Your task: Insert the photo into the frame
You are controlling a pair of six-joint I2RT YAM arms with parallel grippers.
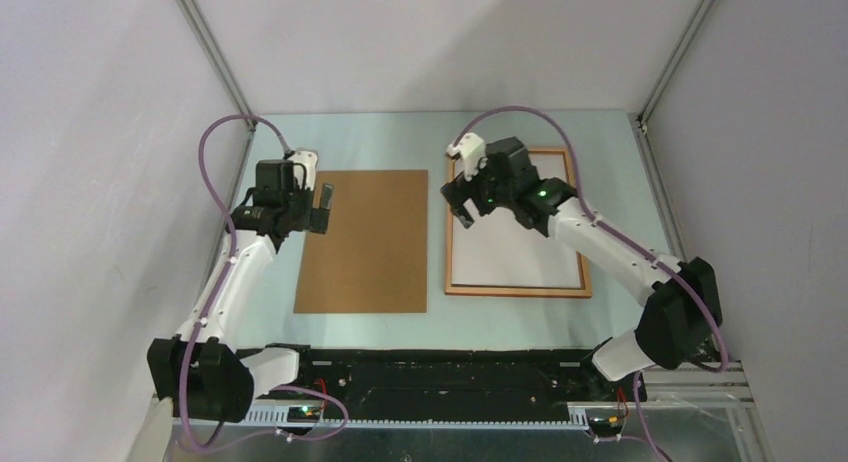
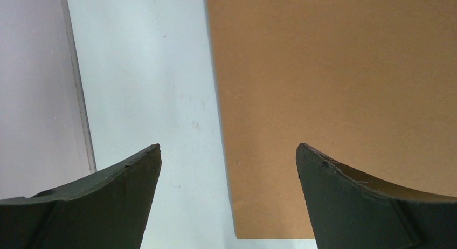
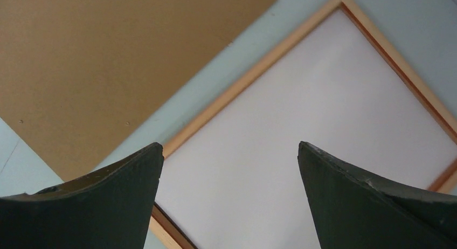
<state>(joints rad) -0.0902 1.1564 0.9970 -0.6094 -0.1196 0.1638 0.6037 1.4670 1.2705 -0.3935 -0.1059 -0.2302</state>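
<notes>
**Tally on the table: one of each flat piece, two of each arm part**

One frame (image 1: 517,291) lies toward the right edge of the table (image 1: 440,327). One photo (image 1: 510,257) sits inside it, white side up. One backing board (image 1: 365,242) lies nearer the left edge. There are two grippers, the left gripper (image 2: 228,152) and the right gripper (image 3: 230,149). Each arm carries one purple cable (image 1: 215,132), two in all.

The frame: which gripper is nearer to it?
Right. The right gripper hovers over the left side of the frame; the left gripper hangs above the left edge of the backing board.
</notes>
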